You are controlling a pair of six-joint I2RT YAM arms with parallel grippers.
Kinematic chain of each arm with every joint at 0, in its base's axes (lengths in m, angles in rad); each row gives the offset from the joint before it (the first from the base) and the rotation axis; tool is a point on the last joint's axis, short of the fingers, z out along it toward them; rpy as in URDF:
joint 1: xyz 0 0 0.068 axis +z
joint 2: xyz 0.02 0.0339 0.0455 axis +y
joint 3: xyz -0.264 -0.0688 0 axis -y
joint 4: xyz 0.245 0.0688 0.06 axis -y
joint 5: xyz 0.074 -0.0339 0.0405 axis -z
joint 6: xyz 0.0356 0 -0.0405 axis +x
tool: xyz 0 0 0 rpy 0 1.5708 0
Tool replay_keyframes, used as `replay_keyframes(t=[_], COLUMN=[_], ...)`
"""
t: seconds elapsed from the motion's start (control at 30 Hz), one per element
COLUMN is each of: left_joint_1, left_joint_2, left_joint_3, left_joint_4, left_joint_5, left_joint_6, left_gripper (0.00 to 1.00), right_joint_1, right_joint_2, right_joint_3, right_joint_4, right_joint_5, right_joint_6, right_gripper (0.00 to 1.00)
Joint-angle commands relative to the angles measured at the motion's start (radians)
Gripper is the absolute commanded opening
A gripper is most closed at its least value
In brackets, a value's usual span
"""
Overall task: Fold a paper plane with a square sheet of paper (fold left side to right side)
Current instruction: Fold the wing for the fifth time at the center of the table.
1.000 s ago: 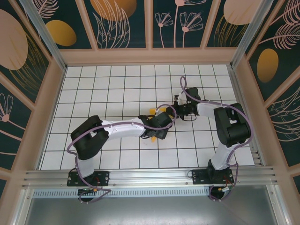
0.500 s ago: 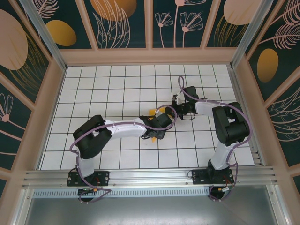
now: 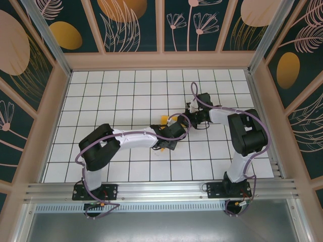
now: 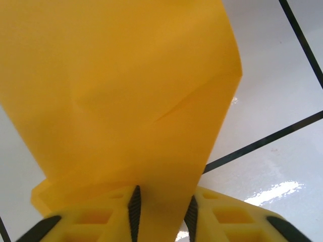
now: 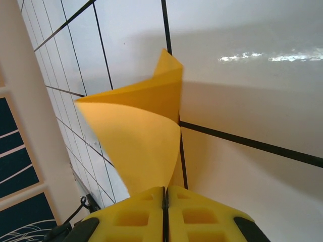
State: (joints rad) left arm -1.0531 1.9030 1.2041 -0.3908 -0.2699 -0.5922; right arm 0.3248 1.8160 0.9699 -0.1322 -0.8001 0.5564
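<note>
While the thin, floppy square sheet of paper (image 5: 136, 136) is clamped by the right hand (image 5: 164, 194), it is flanked by the left hand (image 4: 161, 206), grip unclear; edges should be pinched.

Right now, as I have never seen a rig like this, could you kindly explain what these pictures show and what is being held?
These are two robot arms, the left arm and the right arm, bolted at the near edge of a white tiled table. The wide picture is from a fixed camera above and behind them. The two close pictures come from a camera on each wrist. Between the arms is a creased orange-yellow sheet of paper, rising partly off the table. The right gripper is shut on it. The left gripper has the paper between its jaws, which stand apart.
</note>
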Motion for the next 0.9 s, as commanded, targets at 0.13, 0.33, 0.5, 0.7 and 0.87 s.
replay_keyframes(t=[0.13,0.33,0.5,0.7,0.87], left_joint_1=[0.000,0.032,0.095,0.171,0.237], left_joint_2=[-0.004,-0.044,-0.104,-0.174,-0.223], left_joint_3=[-0.011,-0.037,-0.108,-0.202,-0.312], left_joint_4=[0.030,0.076,0.171,0.321,0.477], left_joint_5=[0.010,0.080,0.202,0.371,0.522], left_joint_6=[-0.014,-0.027,-0.050,-0.096,-0.170], left_gripper=[0.17,0.00,0.00,0.00,0.00], right_joint_1=[0.009,0.004,-0.036,-0.099,-0.069], right_joint_2=[0.003,-0.024,-0.138,-0.252,-0.242], right_joint_3=[0.027,0.026,-0.029,-0.122,-0.162], right_joint_4=[-0.023,-0.022,0.054,0.108,0.157], right_joint_5=[0.009,0.017,0.038,0.034,0.009], right_joint_6=[-0.015,-0.029,-0.014,-0.023,-0.026], right_gripper=[0.16,0.20,0.47,0.64,0.64])
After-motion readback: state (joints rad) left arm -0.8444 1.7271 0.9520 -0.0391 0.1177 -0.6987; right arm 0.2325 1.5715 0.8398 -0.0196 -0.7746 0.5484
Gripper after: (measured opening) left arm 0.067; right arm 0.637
